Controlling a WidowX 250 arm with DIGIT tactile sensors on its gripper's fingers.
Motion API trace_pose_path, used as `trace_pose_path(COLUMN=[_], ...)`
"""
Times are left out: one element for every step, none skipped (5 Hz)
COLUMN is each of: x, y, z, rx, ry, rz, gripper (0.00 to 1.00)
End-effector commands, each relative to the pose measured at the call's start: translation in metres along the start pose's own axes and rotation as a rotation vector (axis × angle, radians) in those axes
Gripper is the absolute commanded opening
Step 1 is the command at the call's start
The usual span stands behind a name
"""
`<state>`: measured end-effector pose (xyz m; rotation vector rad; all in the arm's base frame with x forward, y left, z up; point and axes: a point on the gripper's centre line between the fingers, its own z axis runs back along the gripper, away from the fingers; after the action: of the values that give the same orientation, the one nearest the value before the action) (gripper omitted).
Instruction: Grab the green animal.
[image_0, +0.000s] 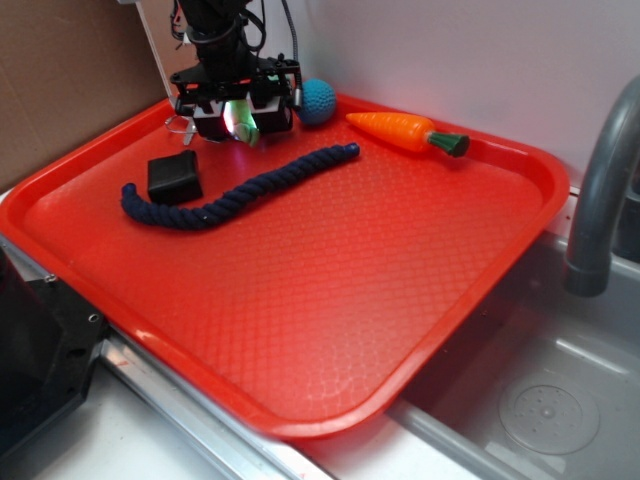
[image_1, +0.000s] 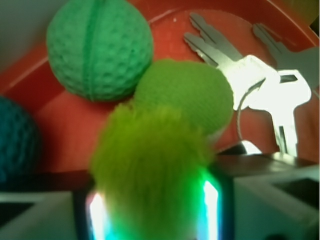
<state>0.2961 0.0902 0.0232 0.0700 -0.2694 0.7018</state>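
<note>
Though the blue knitted ball (image_1: 15, 140) sits far left and the teal-green knitted ball (image_1: 99, 47) just right of it, the green animal (image_1: 152, 165) lies squarely between the gripper (image_1: 152, 210) fingers (pinching its fuzzy end), long axis running away toward the keys (image_1: 260, 80) at right, over the red tray (image_0: 330, 300).

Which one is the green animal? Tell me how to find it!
Look at the far left corner of the red tray, where the gripper is. The green animal sits between its fingers. It is fuzzy, lumpy and yellow-green, while the green ball and blue ball nearby are smooth, round and knitted.
</note>
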Motion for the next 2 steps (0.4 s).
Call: trace_pose_path(x=[-0.01, -0.044], y=[-0.007, -0.011], z=[0.06, 0.118], rx=[-0.074, -0.096], ry=[-0.009, 0.023], rz=[-0.2, -0.338], gripper=[0.0, 0.0])
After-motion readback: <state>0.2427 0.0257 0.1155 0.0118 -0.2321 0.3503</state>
